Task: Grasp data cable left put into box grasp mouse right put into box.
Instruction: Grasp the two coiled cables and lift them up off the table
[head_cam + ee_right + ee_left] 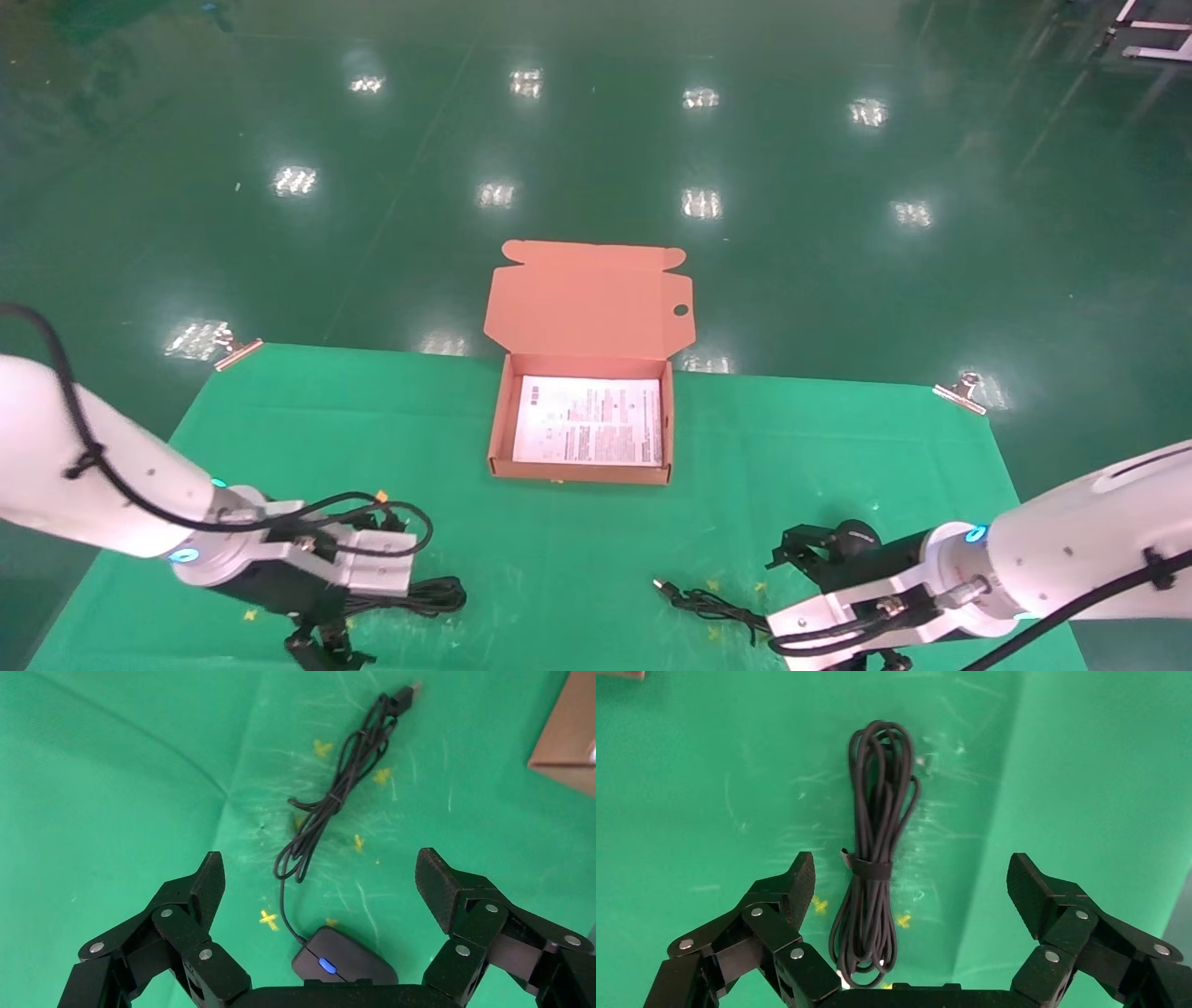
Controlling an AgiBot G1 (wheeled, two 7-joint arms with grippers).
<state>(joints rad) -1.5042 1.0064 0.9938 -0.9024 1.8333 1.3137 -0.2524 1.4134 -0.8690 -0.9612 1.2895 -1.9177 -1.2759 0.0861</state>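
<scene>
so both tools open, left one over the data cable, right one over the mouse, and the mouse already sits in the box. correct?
Not quite: the mouse is not in the box. The right wrist view shows it on the green mat, between the open fingers of the right tool. The rest holds: the left tool is open over the data cable.

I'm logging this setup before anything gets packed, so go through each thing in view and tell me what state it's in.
box: lid open, only a white printed sheet inside.
data cable: coiled and tied, lying on the cloth, not gripped.
mouse: on the cloth, wheel lit blue, cord bundled, not gripped.
left tool: open, above the data cable.
right tool: open, above the mouse.
</scene>
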